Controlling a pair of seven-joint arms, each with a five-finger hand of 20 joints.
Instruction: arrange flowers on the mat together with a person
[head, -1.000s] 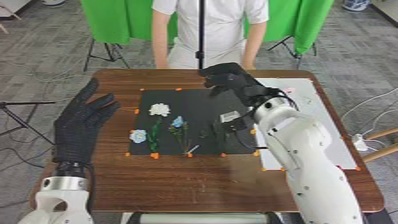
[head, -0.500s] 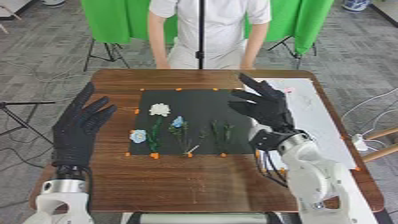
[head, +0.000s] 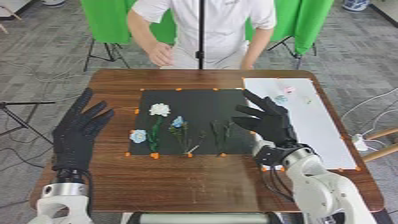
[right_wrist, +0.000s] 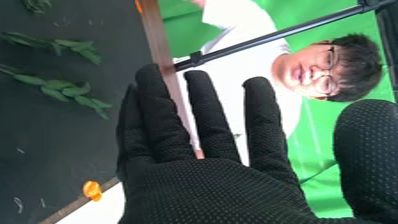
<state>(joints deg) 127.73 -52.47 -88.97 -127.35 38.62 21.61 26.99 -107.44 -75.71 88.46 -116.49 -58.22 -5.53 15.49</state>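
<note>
Mat, black (head: 191, 100): laid on the brown table (head: 195, 182), its border marked with orange tabs (head: 155, 156). Seen in the head view, from the mat's centre:
- White flower (head: 160, 109), one: placed at ten o'clock, green foliage below it.
- Pale blue flower (head: 138, 135), one: placed at eight o'clock, near the mat's edge.
- Blue flower (head: 178, 121), one: placed at nine o'clock, close to centre, its stems directed towards six.
- Leafy sprigs (head: 217, 132), green: laid side by side at four o'clock.

Sheet, white (head: 320, 135): set at three o'clock from the mat; a pink flower (head: 289, 90) is found towards its twelve.

Left hand (head: 75, 132), black glove: held at nine o'clock from the mat, released, fingers extended, nothing grasped.

Right hand (head: 268, 122), black glove: held at three o'clock, where mat and sheet adjoin; released, its fingers seen straight and empty in the right wrist view.
</note>
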